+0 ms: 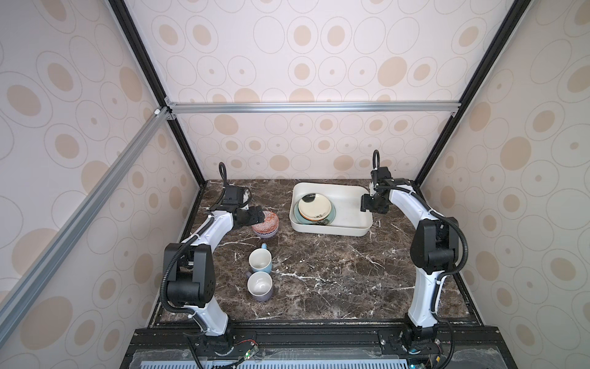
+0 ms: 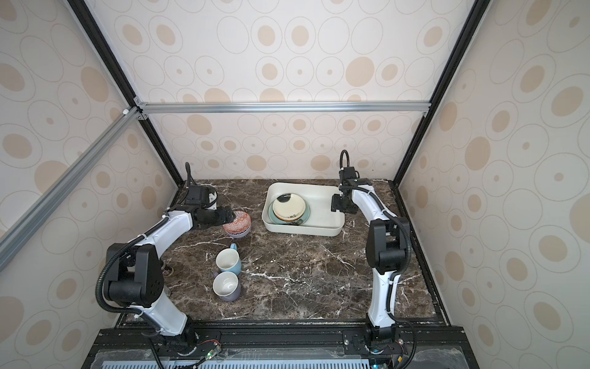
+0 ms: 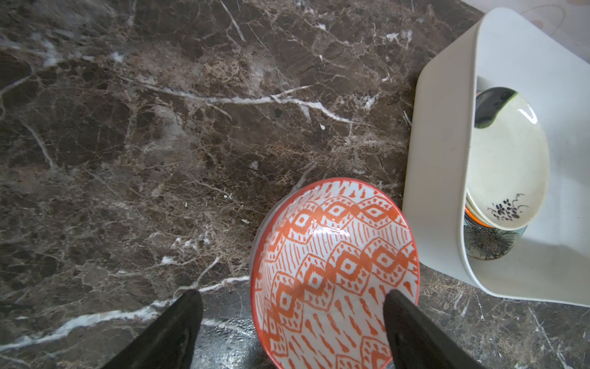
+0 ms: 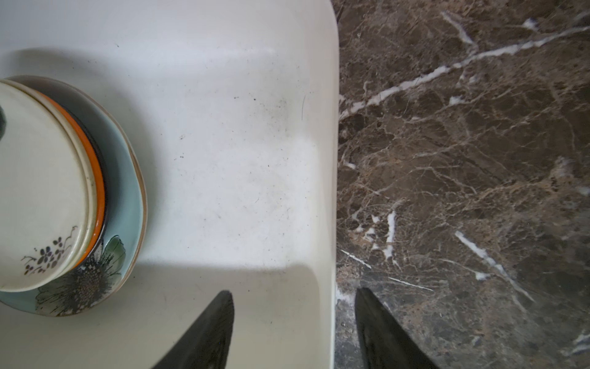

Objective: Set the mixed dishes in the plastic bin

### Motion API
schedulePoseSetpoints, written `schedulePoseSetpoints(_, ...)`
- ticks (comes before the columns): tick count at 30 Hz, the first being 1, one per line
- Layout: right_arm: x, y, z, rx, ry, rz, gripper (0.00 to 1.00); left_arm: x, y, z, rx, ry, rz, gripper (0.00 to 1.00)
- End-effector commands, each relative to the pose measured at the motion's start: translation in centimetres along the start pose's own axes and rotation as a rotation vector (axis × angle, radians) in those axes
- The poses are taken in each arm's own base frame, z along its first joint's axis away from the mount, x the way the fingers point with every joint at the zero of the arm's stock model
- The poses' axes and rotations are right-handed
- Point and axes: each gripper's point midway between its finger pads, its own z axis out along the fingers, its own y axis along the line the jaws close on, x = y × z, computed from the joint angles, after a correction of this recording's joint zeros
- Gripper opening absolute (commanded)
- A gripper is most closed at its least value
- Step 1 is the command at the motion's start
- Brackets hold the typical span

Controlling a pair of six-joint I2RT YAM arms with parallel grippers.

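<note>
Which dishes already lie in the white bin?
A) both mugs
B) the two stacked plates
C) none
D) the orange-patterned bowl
B: the cream plate rests on the teal plate inside the white bin, while the orange-patterned bowl, light-blue mug and lavender mug stand on the table.

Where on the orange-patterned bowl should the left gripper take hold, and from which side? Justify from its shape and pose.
Grip the orange-patterned bowl by its rim wall on the side away from the plastic bin, coming down from above. It stands upright and open, probably too wide to span; the open left gripper is still above the bowl, no finger inside yet.
</note>
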Motion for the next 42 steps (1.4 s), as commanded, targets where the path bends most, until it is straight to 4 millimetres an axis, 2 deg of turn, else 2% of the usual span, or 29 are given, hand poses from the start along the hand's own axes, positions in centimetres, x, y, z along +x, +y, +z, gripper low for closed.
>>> schedulePoseSetpoints(1, 0.4, -0.8, 0.9, 0.025, 0.042, -0.009, 0.63, -0.9, -0.2, -0.2, 0.013, -0.018, 0.024, 0.89)
schedulePoseSetpoints(5, 0.8, -1.1, 2.0, 0.027, 0.077, -0.008, 0.58, -0.9, -0.1, -0.2, 0.013, -0.017, 0.024, 0.89)
schedulePoseSetpoints(9, 1.6, -1.4, 2.9, 0.029, 0.115, -0.008, 0.43, -0.9, -0.2, -0.1, 0.02, -0.017, 0.023, 0.89)
schedulePoseSetpoints(15, 2.3, -1.3, 3.2, 0.019, 0.13, -0.031, 0.31, -0.7, -0.3, 0.1, 0.03, -0.011, 0.023, 0.89)
schedulePoseSetpoints(23, 2.3, -0.7, 3.3, -0.017, 0.125, -0.066, 0.26, -0.8, -0.5, 0.0, 0.04, -0.014, 0.021, 0.89)
schedulePoseSetpoints(42, 1.9, 2.9, 4.4, -0.101, 0.141, -0.132, 0.25, -0.4, -0.5, 0.6, 0.048, 0.004, 0.02, 0.89)
